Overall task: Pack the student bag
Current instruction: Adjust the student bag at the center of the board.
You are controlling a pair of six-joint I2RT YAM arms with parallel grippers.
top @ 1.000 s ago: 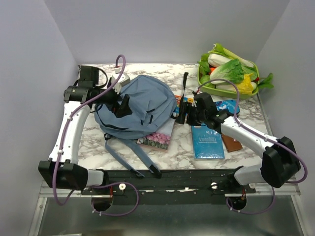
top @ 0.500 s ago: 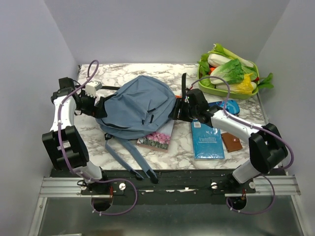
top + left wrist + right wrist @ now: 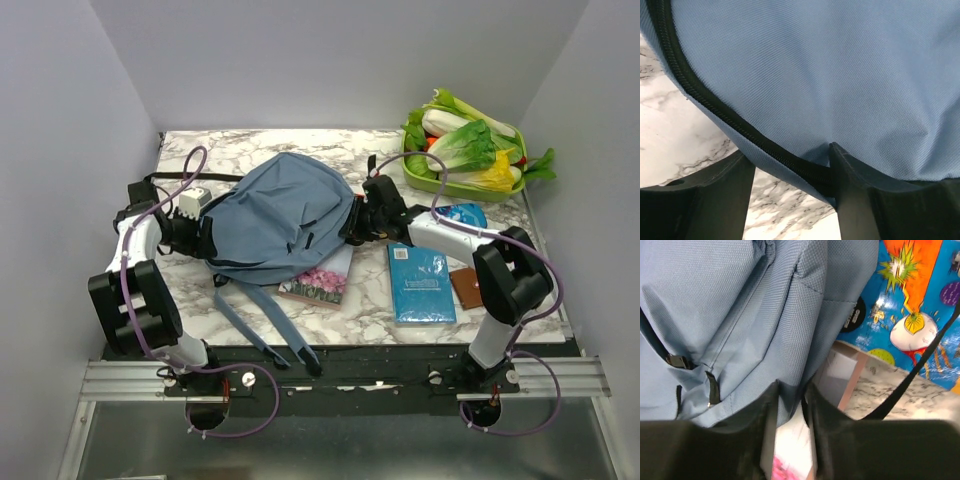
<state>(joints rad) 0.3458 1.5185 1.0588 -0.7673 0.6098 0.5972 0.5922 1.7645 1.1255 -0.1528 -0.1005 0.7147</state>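
Note:
The student bag (image 3: 280, 212), a dusty-blue backpack, lies flat on the marble table left of centre, its straps (image 3: 262, 322) trailing toward the near edge. At the bag's left edge is my left gripper (image 3: 203, 236). In the left wrist view its jaws (image 3: 790, 162) stand wide. The black zipper seam (image 3: 715, 107) runs between them, and the right finger (image 3: 865, 200) touches the cloth. My right gripper (image 3: 357, 224) is at the bag's right edge. In the right wrist view its narrow jaws (image 3: 790, 390) are closing on a fold of the blue fabric (image 3: 740, 315).
A flowered book (image 3: 322, 280) pokes out from under the bag's near right side. A teal book (image 3: 420, 283) and a brown wallet (image 3: 470, 288) lie to the right. A bright comic-patterned book (image 3: 910, 300) lies beside the bag. A green tray (image 3: 440, 186) of vegetables stands back right.
My right gripper has slid left onto the bag's right edge and narrowed onto its fabric. My left gripper has settled lower at the bag's left edge, its jaws closing a little.

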